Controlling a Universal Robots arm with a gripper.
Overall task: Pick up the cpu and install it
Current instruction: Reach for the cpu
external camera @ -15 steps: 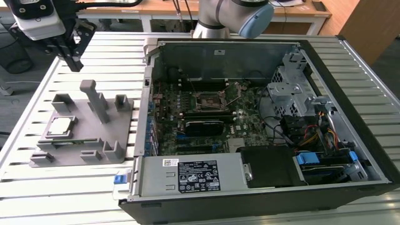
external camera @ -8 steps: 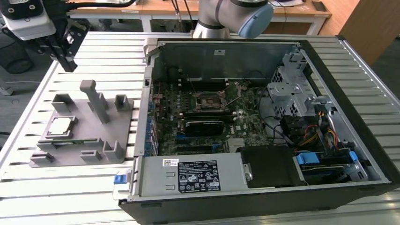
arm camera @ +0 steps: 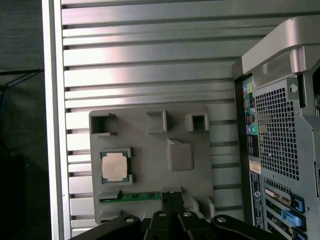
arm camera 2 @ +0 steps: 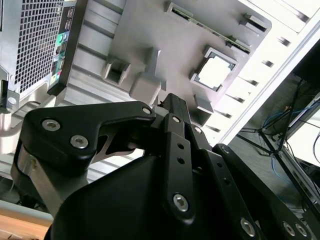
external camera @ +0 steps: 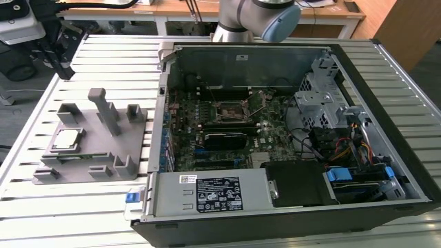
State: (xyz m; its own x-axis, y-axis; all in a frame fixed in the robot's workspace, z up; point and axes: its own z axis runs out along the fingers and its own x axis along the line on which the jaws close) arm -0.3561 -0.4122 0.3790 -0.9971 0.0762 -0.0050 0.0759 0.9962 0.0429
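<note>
the cpu (external camera: 67,138) lies flat, silvery top up, in a square pocket of the grey plastic fixture (external camera: 103,151), which sits on the slatted metal worktop (external camera: 103,57) at the exterior view's left, just beside the open computer case (external camera: 248,64). inside the case the motherboard faces up, and its black square socket frame (external camera: 231,109) sits near the middle of the board, well apart from the cpu. part of the robot arm (external camera: 258,18) shows beyond the far wall of the case. in the first wrist view the gripper (arm camera: 172,194) hangs above the fixture with its jaws drawn together and nothing between them; its tips fall over the fixture's edge, next to a green memory stick (arm camera: 132,196) lying in a slot, and the cpu (arm camera: 115,166) is near but clear of the tips, untouched. the second wrist view looks past the gripper's black linkage at the same fixture, where the cpu (arm camera 2: 216,73) rests in its pocket among the raised grey blocks. the case's perforated back panel (arm camera: 280,150), with its ports, stands beside the fixture in the first wrist view.
</note>
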